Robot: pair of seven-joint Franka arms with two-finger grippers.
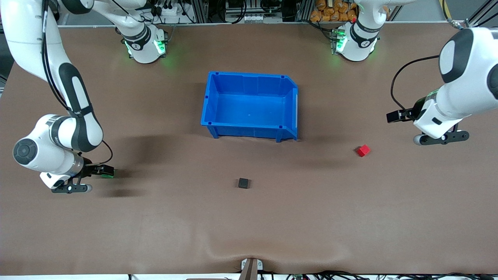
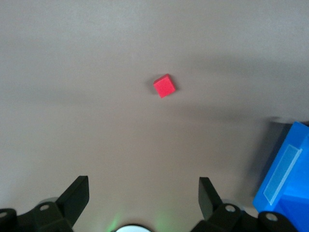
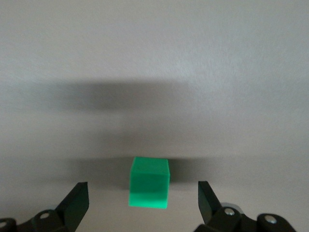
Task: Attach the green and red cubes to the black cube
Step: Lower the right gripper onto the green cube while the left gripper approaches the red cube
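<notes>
A brown table (image 1: 155,233) fills the scene. The black cube (image 1: 244,183) sits alone, nearest the front camera, well apart from both hands. The right gripper (image 3: 143,198), fingers spread, hangs over the green cube (image 3: 149,187); the left gripper (image 2: 143,195), likewise spread, has the red cube (image 2: 164,86) ahead of it. Farther off stands the blue bin (image 1: 249,124). Both pickups look pending: each hand must descend and close. Only the right wrist view shows the green cube clearly.

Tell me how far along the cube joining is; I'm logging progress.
Nothing is joined yet. The black cube sits alone. The right hand is open above the green cube; the left hand is open, short of the red cube. Both grasps and attachments remain.
</notes>
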